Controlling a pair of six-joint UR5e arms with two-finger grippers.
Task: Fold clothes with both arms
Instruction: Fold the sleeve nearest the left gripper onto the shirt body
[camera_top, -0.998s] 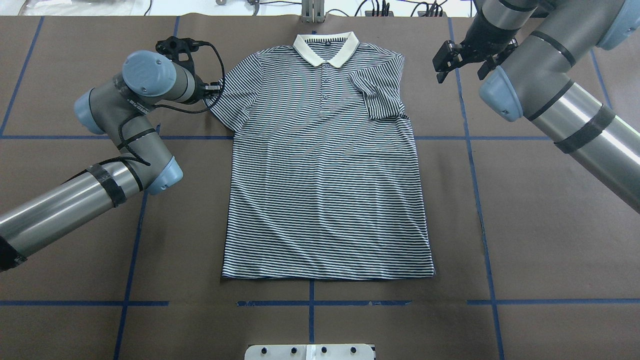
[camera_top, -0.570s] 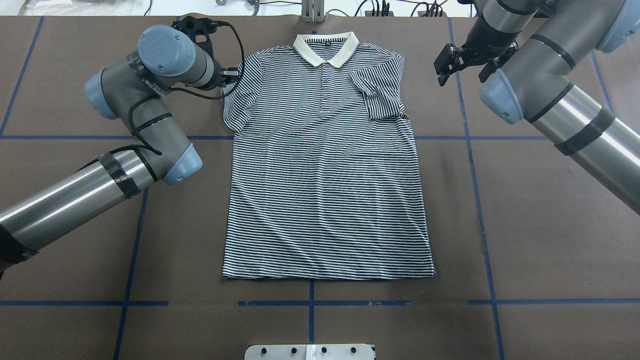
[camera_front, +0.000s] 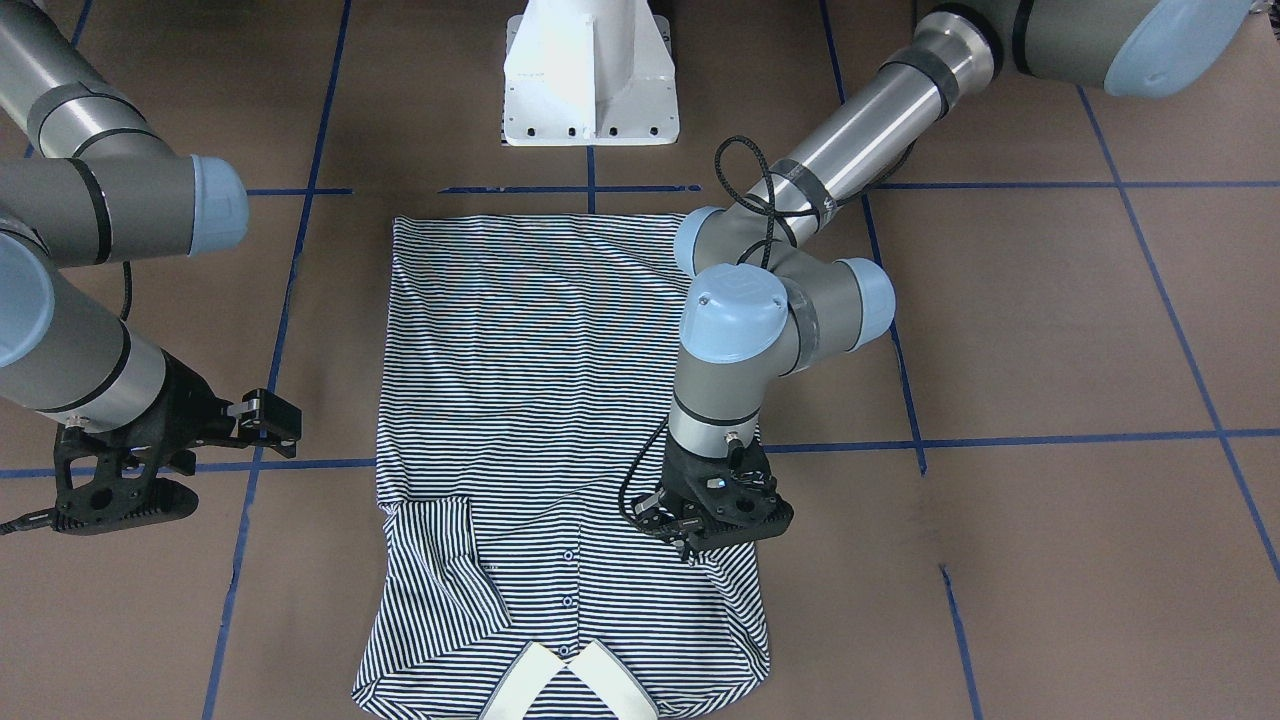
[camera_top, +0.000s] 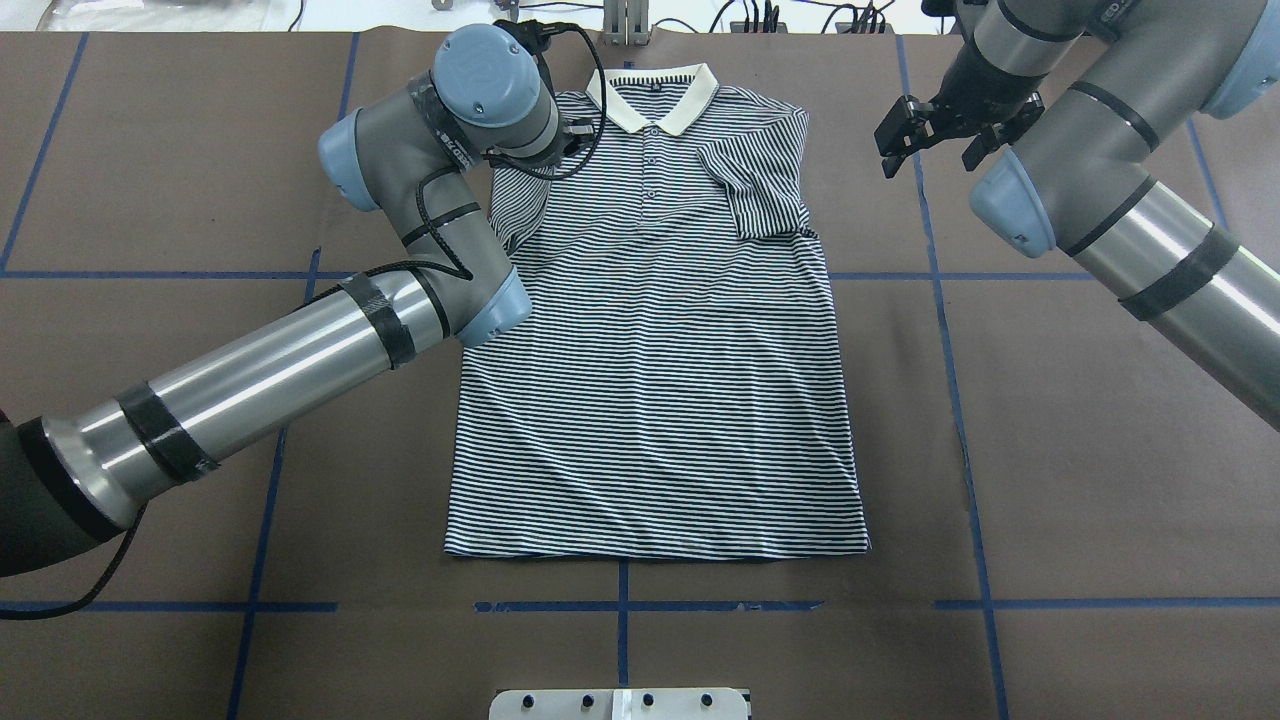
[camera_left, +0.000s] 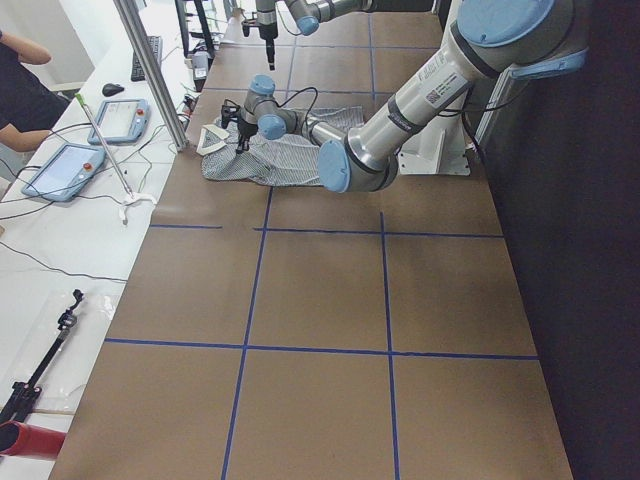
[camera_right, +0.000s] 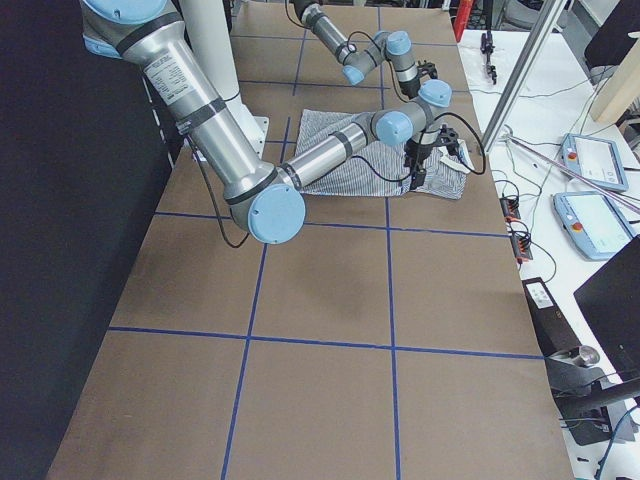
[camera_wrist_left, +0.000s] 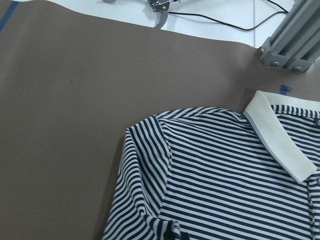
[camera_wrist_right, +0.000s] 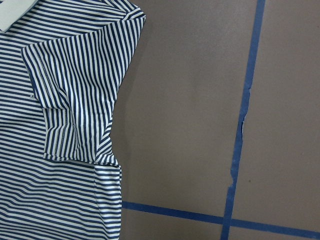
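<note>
Polo shirt (camera_top: 650, 380): lies face up on brown table covering (camera_top: 1050, 450), roughly centred between the two arms. Navy-and-white stripes; white collar (camera_top: 690, 105) at the far edge from the robot, hem toward white pedestal base (camera_front: 590, 75). Body flat, a few shallow wrinkles.

Sleeve on the robot's right (camera_top: 755, 185): already folded in, lies across the chest beside the button placket.

Left arm (camera_top: 300, 350): reaches diagonally over the shirt's shoulder area, wrist bent downward.

Left gripper (camera_front: 705, 545): points down over the left sleeve (camera_top: 515, 205), jaws pinched on its fabric. Sleeve bunched and raised toward the chest, not flat on the table. Fingers mostly hidden under the wrist in the overhead view; wrist camera shows only a dark tip at the frame's lower edge against striped cloth.

Right arm (camera_top: 1130, 220): comes in from the far right corner.

Right gripper (camera_top: 932, 140): hangs over bare table covering just beside the right shoulder, near a blue tape line (camera_top: 945, 350). Jaws spread, nothing between them, clear of the cloth.
</note>
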